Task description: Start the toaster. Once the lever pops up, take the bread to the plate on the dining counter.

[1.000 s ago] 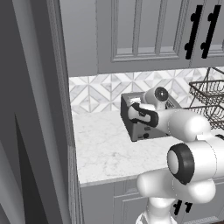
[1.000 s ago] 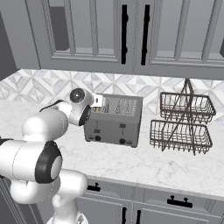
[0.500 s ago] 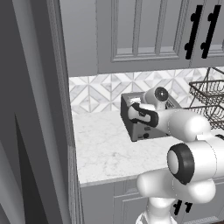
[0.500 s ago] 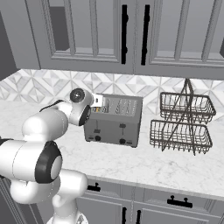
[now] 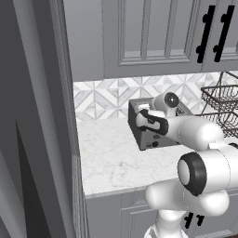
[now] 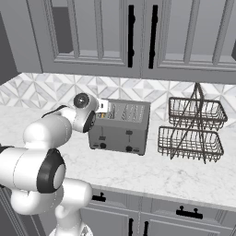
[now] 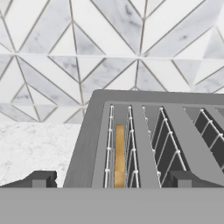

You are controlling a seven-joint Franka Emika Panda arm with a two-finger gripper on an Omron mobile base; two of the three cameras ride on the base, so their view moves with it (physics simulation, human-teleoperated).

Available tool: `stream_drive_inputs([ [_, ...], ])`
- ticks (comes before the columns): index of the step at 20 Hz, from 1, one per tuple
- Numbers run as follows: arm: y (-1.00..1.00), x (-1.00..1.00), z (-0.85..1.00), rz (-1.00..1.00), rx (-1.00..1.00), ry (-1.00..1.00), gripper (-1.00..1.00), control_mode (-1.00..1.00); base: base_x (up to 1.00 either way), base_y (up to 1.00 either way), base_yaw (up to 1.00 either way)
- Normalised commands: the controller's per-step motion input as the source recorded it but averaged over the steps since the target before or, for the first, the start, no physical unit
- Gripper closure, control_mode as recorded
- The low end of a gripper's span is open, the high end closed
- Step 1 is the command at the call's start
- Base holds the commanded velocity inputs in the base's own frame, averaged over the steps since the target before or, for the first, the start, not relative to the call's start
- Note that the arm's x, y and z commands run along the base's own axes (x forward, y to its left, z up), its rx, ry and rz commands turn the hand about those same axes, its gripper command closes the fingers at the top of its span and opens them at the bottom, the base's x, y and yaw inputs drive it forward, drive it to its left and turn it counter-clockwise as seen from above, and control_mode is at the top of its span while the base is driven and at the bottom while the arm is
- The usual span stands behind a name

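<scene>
On the marble worktop, wide-open empty gripper [image 7: 110, 180] faces the dark grey boxy toaster [image 7: 148, 135], tan bread slice [image 7: 119, 155] sunk between its fingertips, delivery done.

1. Past the claw we see a wall of grey-and-white diamond tiles [image 7: 65, 52].
2. Above it, grey panelled cabinets [image 6: 106, 37].
3. To its right, a two-tier wire basket [image 6: 191, 131] on white marble counter [image 6: 152, 175].

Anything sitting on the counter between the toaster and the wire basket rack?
No. In the right base view, the stretch between the toaster and the wire basket rack is bare marble counter.
</scene>
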Motion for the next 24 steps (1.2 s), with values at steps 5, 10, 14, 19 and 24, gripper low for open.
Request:
stream_drive_inputs([
  [5,0.0,0.0,0.0,0.0,0.0,0.0,-1.0,-1.0,0.0,0.0,0.0],
  [10,0.0,0.0,0.0,0.0,0.0,0.0,-1.0,-1.0,0.0,0.0,0.0],
  [14,0.0,0.0,0.0,0.0,0.0,0.0,-1.0,-1.0,0.0,0.0,0.0],
  [19,0.0,0.0,0.0,0.0,0.0,0.0,-1.0,-1.0,0.0,0.0,0.0],
  [24,0.0,0.0,0.0,0.0,0.0,0.0,-1.0,-1.0,0.0,0.0,0.0],
])
